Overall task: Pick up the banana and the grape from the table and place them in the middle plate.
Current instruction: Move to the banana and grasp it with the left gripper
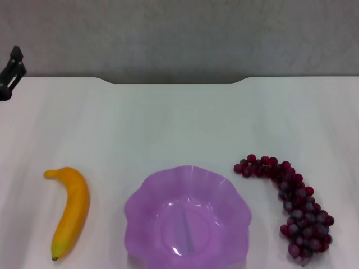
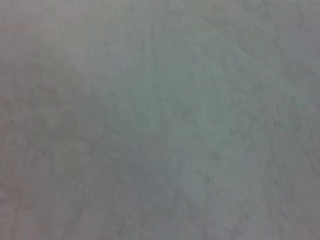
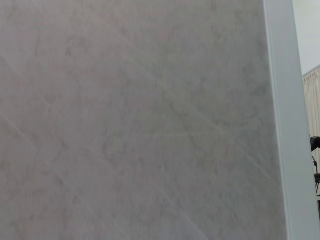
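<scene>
The yellow-orange banana [image 1: 70,212] lies on the white table [image 1: 179,123] at the front left, its dark tip toward the near edge. The purple scalloped middle plate [image 1: 147,193] sits at the front centre with nothing in it. The dark red grape bunch [image 1: 294,204] lies to the plate's right, curving toward the near edge. A black piece of my left gripper [image 1: 11,72] shows at the far left edge, well away from the banana. My right gripper is out of view. Both wrist views show a mottled grey surface.
The table's far edge has a shallow notch [image 1: 174,82], with a grey wall behind it. A white vertical edge [image 3: 285,125] runs down the right wrist view.
</scene>
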